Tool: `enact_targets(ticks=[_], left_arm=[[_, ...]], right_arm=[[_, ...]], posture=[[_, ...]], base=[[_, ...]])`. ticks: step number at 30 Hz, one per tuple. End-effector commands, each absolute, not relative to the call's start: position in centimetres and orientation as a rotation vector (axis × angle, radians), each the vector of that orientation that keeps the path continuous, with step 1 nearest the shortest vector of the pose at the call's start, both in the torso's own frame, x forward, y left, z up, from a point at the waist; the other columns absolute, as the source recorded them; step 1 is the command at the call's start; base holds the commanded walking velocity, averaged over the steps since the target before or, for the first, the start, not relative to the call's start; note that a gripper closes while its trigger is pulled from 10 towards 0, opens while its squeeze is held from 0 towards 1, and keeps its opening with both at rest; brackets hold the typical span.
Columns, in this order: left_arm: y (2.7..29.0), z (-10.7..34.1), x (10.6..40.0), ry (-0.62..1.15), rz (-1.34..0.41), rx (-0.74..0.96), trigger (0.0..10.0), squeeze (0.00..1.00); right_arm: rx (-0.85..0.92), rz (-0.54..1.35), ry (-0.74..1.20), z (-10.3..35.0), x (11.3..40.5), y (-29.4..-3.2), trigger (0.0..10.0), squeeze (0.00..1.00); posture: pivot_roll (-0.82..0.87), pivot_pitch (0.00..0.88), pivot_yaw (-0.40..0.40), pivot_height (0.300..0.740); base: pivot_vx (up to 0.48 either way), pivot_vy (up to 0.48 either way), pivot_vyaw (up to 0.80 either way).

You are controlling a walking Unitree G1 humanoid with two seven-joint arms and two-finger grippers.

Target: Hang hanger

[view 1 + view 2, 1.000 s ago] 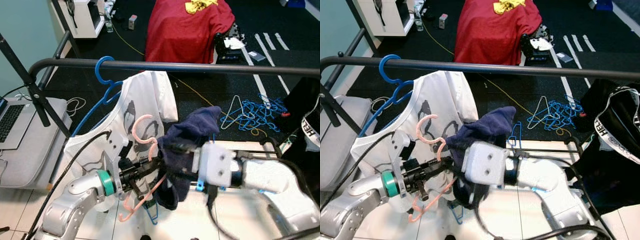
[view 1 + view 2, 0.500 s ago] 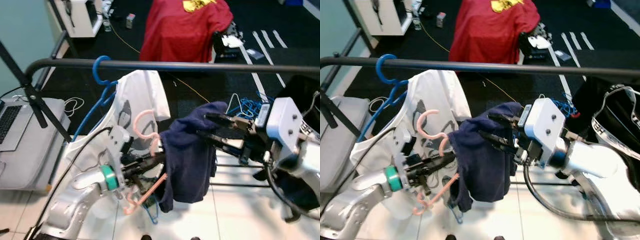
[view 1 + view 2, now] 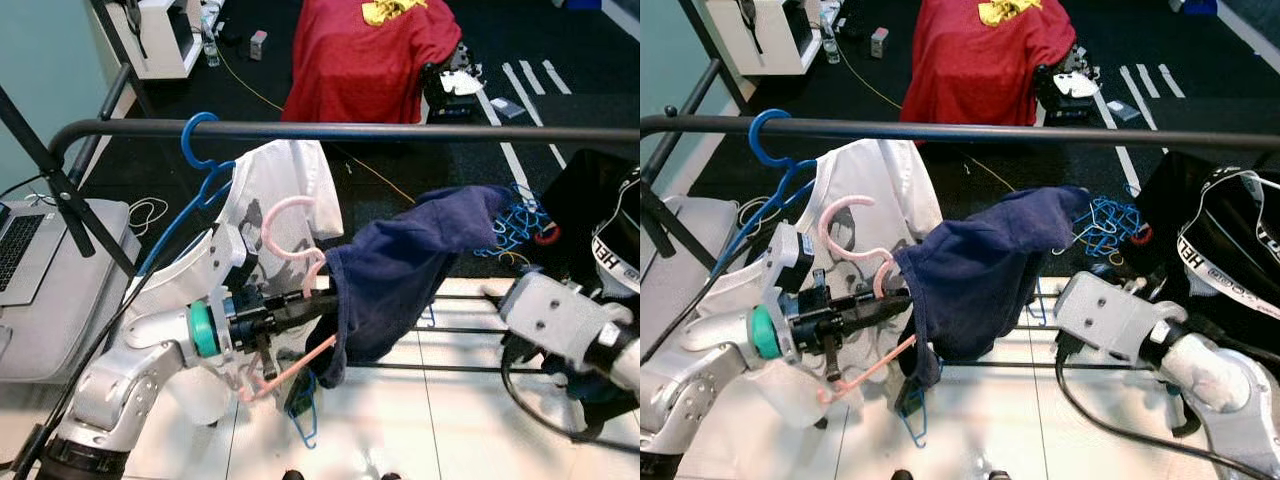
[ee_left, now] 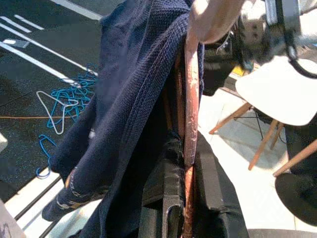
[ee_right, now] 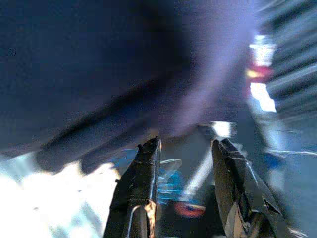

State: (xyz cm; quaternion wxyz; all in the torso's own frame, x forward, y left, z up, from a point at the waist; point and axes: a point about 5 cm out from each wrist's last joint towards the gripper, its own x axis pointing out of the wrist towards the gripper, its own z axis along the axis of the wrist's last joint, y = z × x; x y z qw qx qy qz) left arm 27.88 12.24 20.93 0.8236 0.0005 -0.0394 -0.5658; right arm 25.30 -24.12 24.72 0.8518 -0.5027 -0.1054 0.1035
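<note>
A: Progress check. Pink hanger (image 3: 290, 300) sits centre-left of the frame, pinched at its neck in the left claw (image 3: 300, 306). Navy garment (image 3: 400, 270) is draped on it. Hook is below the black rail (image 3: 400, 131), not over it.

B: So half dressed and unhung. Judging by that, what's left is getting the garment over the hanger's other end, the lift, the hook-over, the release. Right claw (image 5: 185, 163)?

A: Its wrist view shows the fingers parted, nothing between them, blurred navy cloth ahead. The right arm is low at the frame's right.

B: Counts?

A: On the rail: one blue hanger (image 3: 200, 150) with one white shirt (image 3: 280, 200), upper left. One black garment (image 3: 1220, 250) at right edge. One red cloth (image 3: 370, 50) top centre. A tangle of blue hangers (image 3: 1110, 222) on the floor, number unclear.
</note>
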Motion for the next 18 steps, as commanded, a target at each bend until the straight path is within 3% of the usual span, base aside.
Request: enact_targets(ticks=[1, 9, 11, 14, 18], left_arm=[[12.1, 20.9, 27.3, -0.098, -1.245, 0.001, 10.0, 0.0], [11.9, 20.5, 27.4, -0.088, -1.252, -0.002, 10.0, 0.0], [11.7, 20.9, 27.1, -0.096, -1.275, -0.022, 10.0, 0.0], [11.7, 21.1, 26.8, -0.098, -1.298, -0.024, 10.0, 0.0], [11.6, 21.2, 26.8, -0.101, -1.299, -0.026, 10.0, 0.0]], right_arm=[[-1.065, 0.14, -0.27, 25.0, 25.3, -24.4, 10.0, 0.0], [-1.037, 0.047, -0.338, 25.3, 25.4, -24.3, 10.0, 0.0], [-0.987, -0.097, -0.366, 24.9, 26.1, -25.6, 10.0, 0.0], [-0.851, -0.093, -0.39, 24.7, 26.5, -25.8, 10.0, 0.0], [-0.828, -0.056, -0.402, 24.4, 26.5, -25.4, 10.0, 0.0]], posture=[[-0.29, 0.193, 0.153, 0.74], [-0.29, 0.194, 0.153, 0.74], [-0.29, 0.196, 0.156, 0.74], [-0.29, 0.195, 0.155, 0.74], [-0.28, 0.194, 0.154, 0.74]], base=[[0.0, 0.0, 0.0], [0.0, 0.0, 0.0], [0.0, 0.0, 0.0], [0.0, 0.0, 0.0], [0.0, 0.0, 0.0]])
